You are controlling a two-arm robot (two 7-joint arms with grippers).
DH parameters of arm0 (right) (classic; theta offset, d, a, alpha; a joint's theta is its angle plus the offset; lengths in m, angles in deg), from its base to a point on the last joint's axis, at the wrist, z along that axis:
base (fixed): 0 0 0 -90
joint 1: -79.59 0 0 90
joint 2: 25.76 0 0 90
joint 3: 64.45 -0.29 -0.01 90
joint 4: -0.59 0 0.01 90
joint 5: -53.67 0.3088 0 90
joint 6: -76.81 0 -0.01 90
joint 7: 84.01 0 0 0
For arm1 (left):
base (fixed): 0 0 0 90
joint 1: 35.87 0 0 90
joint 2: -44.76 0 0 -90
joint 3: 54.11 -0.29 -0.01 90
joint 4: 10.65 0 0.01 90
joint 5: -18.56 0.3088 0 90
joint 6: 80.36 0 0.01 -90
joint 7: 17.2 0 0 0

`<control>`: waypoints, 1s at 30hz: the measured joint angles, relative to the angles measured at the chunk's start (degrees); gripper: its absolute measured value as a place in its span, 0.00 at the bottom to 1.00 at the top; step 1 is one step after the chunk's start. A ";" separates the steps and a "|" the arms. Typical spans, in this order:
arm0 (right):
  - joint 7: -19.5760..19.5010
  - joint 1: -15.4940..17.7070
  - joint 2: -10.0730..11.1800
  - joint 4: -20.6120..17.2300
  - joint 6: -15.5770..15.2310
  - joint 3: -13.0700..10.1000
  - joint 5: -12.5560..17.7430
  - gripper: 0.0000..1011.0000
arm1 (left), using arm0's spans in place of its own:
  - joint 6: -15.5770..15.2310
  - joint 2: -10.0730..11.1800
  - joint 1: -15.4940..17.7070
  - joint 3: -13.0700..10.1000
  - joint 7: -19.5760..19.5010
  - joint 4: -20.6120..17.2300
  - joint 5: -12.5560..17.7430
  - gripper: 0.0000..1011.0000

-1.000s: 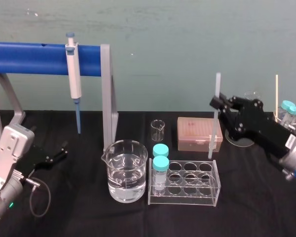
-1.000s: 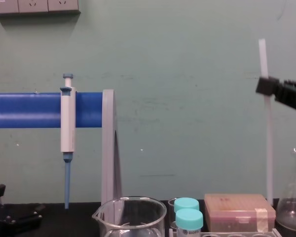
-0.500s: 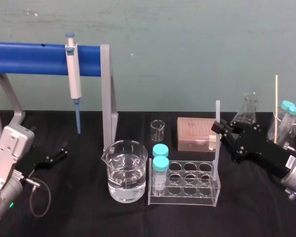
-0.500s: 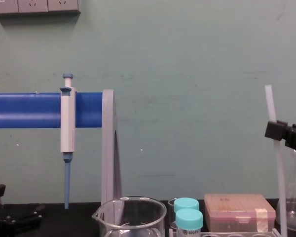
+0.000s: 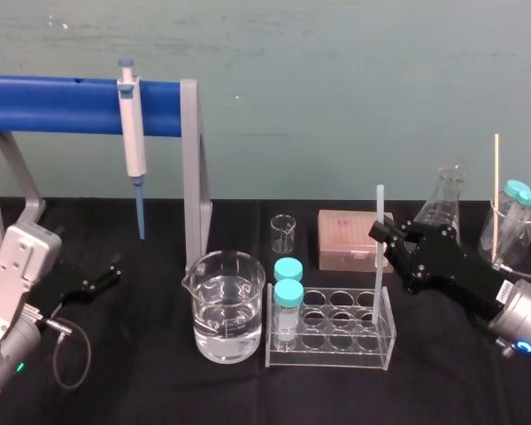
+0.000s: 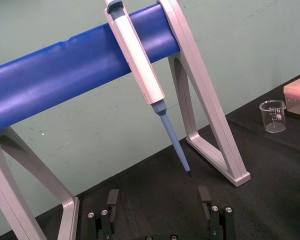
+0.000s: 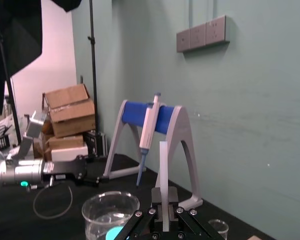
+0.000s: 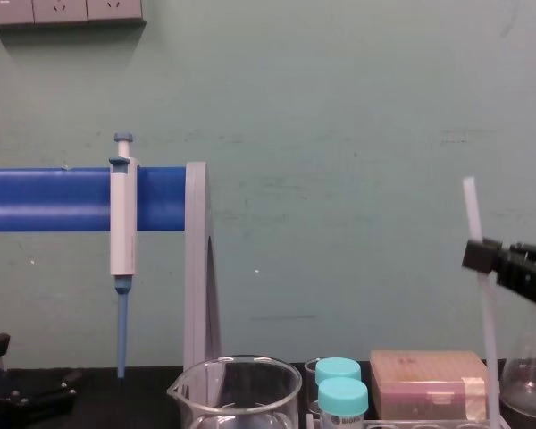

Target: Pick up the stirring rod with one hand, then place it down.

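One rod [image 5: 379,202] clamped upright in right gripper [image 5: 380,234], likely for lowering tip-first into rack [image 5: 329,359]; left gripper [image 5: 102,274] parked, jaws apart.

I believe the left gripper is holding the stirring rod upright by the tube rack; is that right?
Not quite: the right gripper holds the stirring rod upright by the tube rack, as the head view shows. The left gripper sits open and idle at the left.
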 joint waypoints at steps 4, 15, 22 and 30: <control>-0.06 -0.54 -0.40 1.40 0.06 0.67 -0.92 0.06 | 0.00 0.00 0.00 0.00 0.00 0.00 0.00 0.99; -0.56 -1.57 -1.89 5.62 -0.30 1.97 -2.44 0.06 | 0.00 0.00 0.00 0.00 0.00 0.00 0.00 0.99; -1.12 -1.55 -2.51 6.99 -0.94 2.40 -2.97 0.06 | 0.00 0.00 0.00 0.00 0.00 0.00 0.00 0.99; -1.77 -1.44 -2.78 7.67 -1.39 2.66 -3.85 0.06 | 0.00 0.00 0.00 0.00 0.00 0.00 0.00 0.99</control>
